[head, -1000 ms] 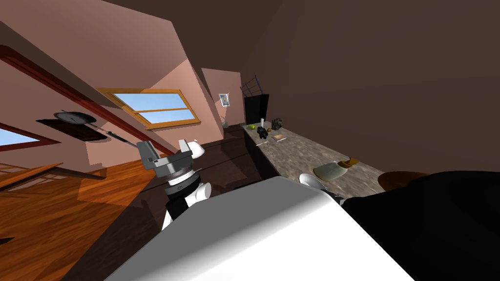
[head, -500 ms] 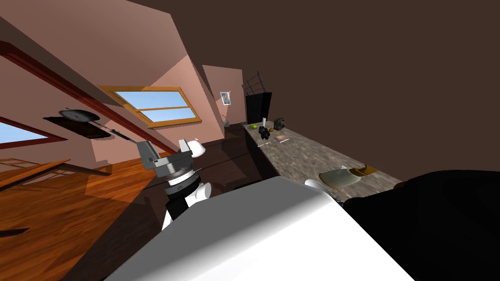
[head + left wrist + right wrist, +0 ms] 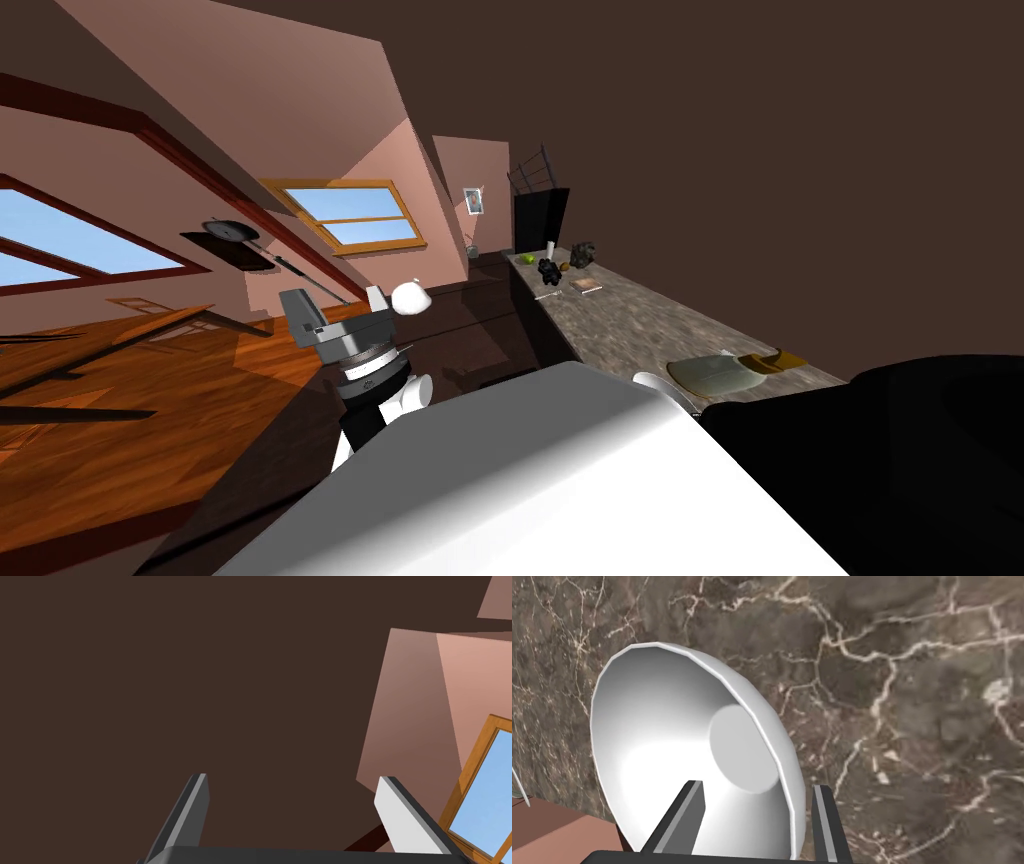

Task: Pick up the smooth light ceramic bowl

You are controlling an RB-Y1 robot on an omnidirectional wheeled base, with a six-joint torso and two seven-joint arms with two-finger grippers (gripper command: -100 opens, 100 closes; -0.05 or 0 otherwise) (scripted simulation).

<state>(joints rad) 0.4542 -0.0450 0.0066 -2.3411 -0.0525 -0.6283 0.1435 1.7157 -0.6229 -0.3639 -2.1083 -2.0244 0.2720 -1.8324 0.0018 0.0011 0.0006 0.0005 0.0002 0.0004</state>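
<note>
My right gripper (image 3: 757, 786) is around the rim of the smooth, plain white, cone-sided bowl with a flat round bottom (image 3: 662, 741). One thin grey finger sits inside the bowl against its inner wall and the other stands just outside the rim, so the wall is between them but not yet pinched, and the gap is narrower than a full spread. The bowl is upright, with its open mouth facing the wrist camera. Behind it runs the dark brown marbled stone countertop with pale veins (image 3: 912, 701). I cannot tell whether the bowl's underside touches the stone. One edge of the countertop runs close by the bowl on the inner finger's side. From the head camera the bowl shows as a small white curve at the near end of the countertop. It lies just beside a flat grey-green cushion-like pad (image 3: 712, 372), which has an ochre-coloured piece (image 3: 778, 360) touching its far side. At the far end of the countertop, well apart from the bowl, are a small green round fruit (image 3: 527, 258), a black lumpy object (image 3: 547, 270) and a white upright cylinder (image 3: 550, 249). My left gripper (image 3: 338, 300) is raised off to the side over the reddish wooden floor (image 3: 150, 420), with its two fingers spread wide and nothing between them.
</note>
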